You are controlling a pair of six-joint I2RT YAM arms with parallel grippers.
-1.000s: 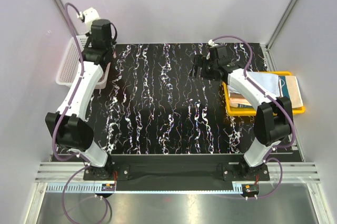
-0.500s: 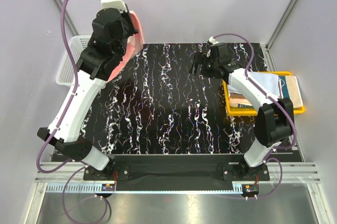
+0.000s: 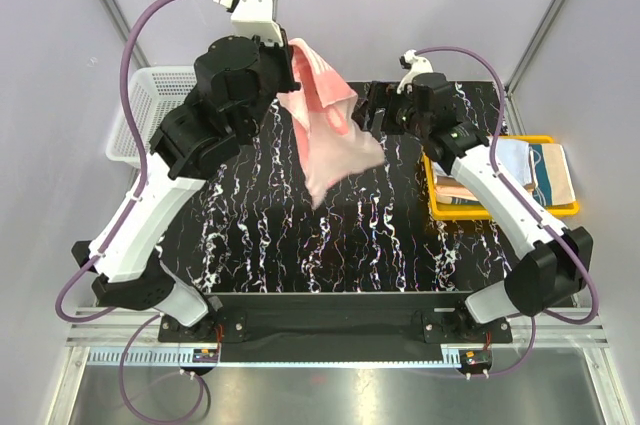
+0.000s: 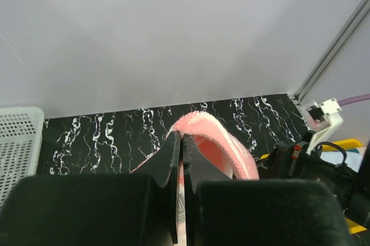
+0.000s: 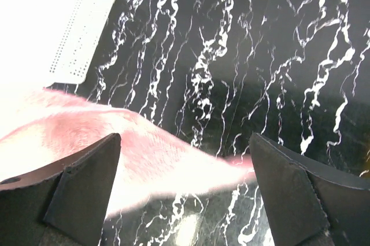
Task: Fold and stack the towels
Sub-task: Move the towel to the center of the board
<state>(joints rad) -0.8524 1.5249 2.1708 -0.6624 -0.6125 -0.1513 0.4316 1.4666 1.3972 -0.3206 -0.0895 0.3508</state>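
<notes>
A coral pink towel (image 3: 330,135) hangs in the air over the back middle of the black marbled table (image 3: 300,245). My left gripper (image 3: 283,63) is shut on its top edge. In the left wrist view the fingers (image 4: 181,137) pinch the pink towel (image 4: 225,144), which loops over them. My right gripper (image 3: 372,115) stands open just right of the hanging cloth, not touching it. In the right wrist view the towel (image 5: 115,153) stretches below and between the wide-open fingers (image 5: 184,136). Folded towels (image 3: 525,165), light blue and teal-cream among them, lie stacked in the yellow tray (image 3: 437,207).
A white mesh basket (image 3: 135,115) sits at the table's back left corner, partly behind my left arm. The yellow tray is at the right edge. Grey walls enclose the back and sides.
My left arm rose from the basket and swung right, carrying the pink towel out over the table. The right gripper rose and stayed open.
</notes>
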